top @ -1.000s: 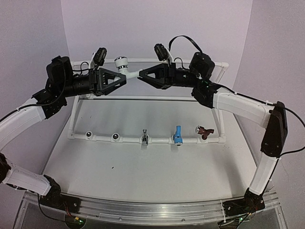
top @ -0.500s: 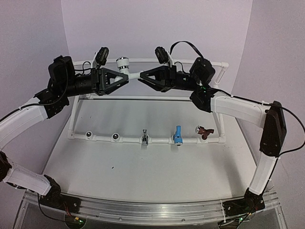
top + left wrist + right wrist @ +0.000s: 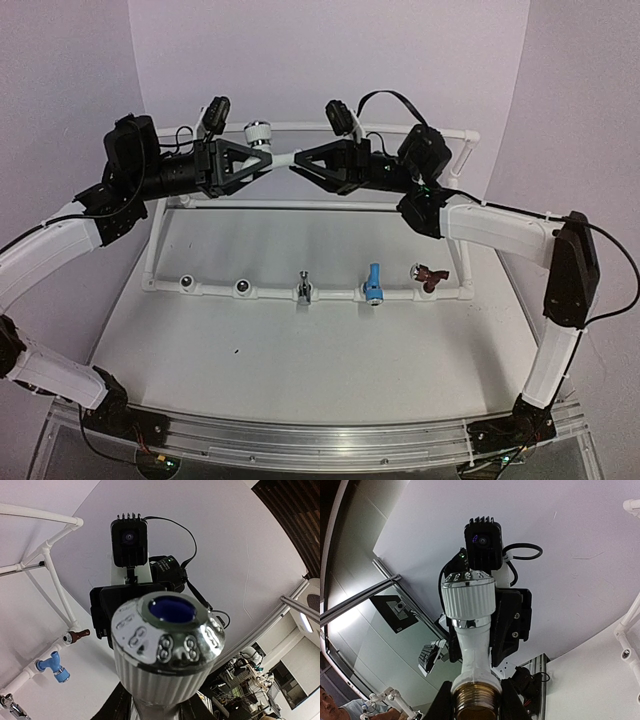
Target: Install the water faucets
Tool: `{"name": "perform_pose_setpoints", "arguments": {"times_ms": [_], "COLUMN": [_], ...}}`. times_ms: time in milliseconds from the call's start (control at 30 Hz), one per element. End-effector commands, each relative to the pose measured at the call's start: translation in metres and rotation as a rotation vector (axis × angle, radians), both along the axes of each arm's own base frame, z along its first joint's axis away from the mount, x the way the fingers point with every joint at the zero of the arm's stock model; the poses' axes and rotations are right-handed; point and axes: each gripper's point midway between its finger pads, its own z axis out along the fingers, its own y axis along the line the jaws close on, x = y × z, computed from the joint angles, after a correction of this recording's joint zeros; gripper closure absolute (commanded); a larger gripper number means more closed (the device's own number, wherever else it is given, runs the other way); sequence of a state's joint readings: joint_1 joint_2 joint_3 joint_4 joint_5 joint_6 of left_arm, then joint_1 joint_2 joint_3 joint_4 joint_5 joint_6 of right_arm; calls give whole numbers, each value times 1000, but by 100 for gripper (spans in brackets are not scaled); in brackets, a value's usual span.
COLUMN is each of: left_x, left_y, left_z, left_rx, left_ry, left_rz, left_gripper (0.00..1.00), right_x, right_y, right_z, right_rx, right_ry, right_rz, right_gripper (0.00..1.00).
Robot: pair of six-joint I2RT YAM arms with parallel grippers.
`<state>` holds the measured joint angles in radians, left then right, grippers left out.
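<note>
A white plastic faucet [image 3: 262,142] with a ribbed knob hangs high above the table between both grippers. My left gripper [image 3: 268,160] is shut on it just below the knob; in the left wrist view the knob [image 3: 167,645] fills the middle, above the gripper [image 3: 157,702]. My right gripper [image 3: 293,161] is shut on its brass threaded end [image 3: 475,702], with the white body [image 3: 472,650] rising from the gripper [image 3: 475,707]. A chrome faucet [image 3: 305,290], a light blue faucet [image 3: 373,282] and a reddish-brown faucet [image 3: 430,275] stand in the frame's front pipe.
The white PVC pipe frame [image 3: 330,295] lies on the table, its back rail raised behind the grippers. Two open round sockets [image 3: 185,284] [image 3: 243,288] sit at the left of its front pipe. The arm bases are at the near edge.
Both grippers, holding the white faucet between them, have shifted slightly; the left gripper has edged right and up. The frame and the three installed faucets have not moved.
</note>
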<state>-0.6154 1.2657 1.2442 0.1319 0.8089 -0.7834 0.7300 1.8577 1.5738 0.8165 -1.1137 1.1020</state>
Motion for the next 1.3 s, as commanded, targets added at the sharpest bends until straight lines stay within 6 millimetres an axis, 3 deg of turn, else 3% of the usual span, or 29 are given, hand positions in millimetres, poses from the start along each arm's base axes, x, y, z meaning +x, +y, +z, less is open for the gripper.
{"name": "perform_pose_setpoints", "arguments": {"times_ms": [0,300,467,500,600,733,767,833,933,1133,1267], "left_x": [2,4,5,5,8,19,21,25,30,34,34], "left_y": [-2,-6,-5,-3,3,23,30,44,68,97,102], "left_z": [17,14,12,10,2,-23,-28,-42,-64,-101,-121], "left_rx": [-18,-8,1,8,51,166,198,273,381,518,570], "left_ry": [-42,-42,-35,-31,-6,80,97,138,195,316,379], "left_rz": [12,12,25,35,90,250,292,377,502,646,673], "left_gripper": [68,72,90,94,100,100,100,100,100,100,100], "right_x": [-14,-14,-14,-15,-10,22,36,68,92,102,84], "right_y": [-1,1,1,1,-6,-31,-37,-43,-59,-110,-154], "right_z": [13,11,7,7,3,-5,-9,-36,-63,-95,-125], "right_rx": [57,55,48,47,38,9,-20,-169,-393,-754,-1008], "right_ry": [-55,-48,-48,-53,-70,-102,-113,-144,-312,-642,-789], "right_rz": [29,29,33,35,24,-77,-130,-276,-472,-633,-601], "right_gripper": [100,100,98,90,49,21,18,15,9,3,2]}}
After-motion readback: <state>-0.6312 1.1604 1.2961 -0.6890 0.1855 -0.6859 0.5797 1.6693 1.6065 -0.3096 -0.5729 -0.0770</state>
